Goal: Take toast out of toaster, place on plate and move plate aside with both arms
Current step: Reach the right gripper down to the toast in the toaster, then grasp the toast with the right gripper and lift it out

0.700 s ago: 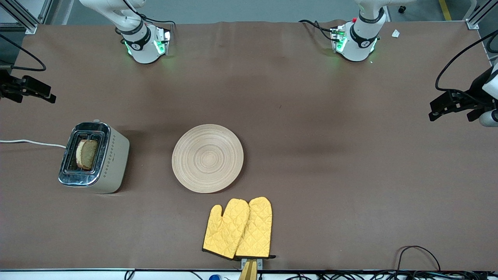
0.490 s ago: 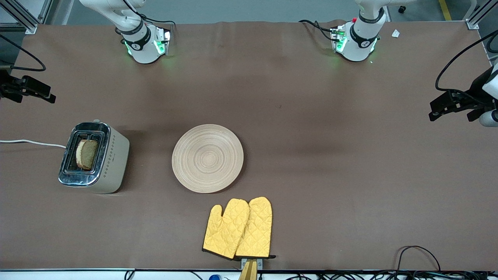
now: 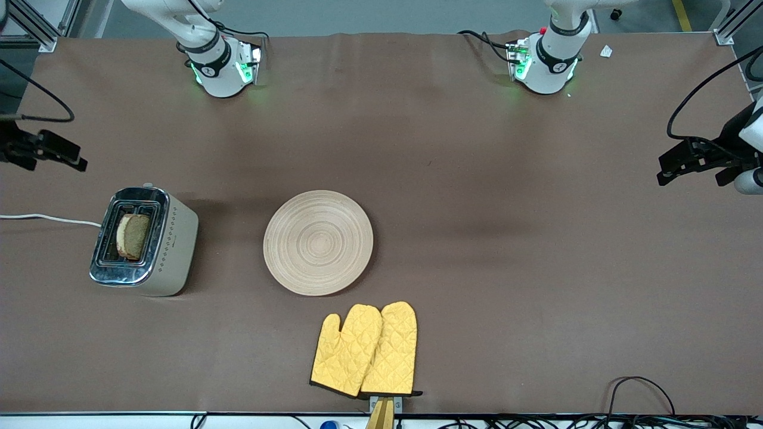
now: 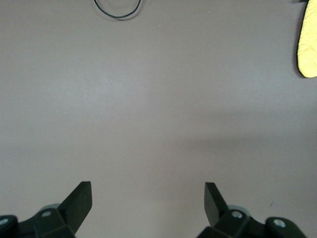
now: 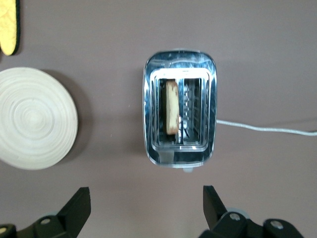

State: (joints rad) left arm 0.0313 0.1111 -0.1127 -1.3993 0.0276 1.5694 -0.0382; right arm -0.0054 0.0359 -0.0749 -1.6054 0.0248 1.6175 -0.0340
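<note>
Toast (image 5: pixel 172 107), light brown with a darker crust, stands on edge in one slot of the chrome-topped toaster (image 5: pixel 180 109), under the right gripper (image 5: pixel 144 206), whose jaws stand wide and hold nothing. Beside the toaster lies the round, pale, ring-grooved plate (image 3: pixel 318 242). The left gripper (image 4: pixel 147 202), also spread wide and holding nothing, waits over bare table (image 4: pixel 148 99). No writing can be read.

Toast (image 3: pixel 132 236) in toaster (image 3: pixel 143 241), beside plate (image 3: pixel 318 242)
</note>
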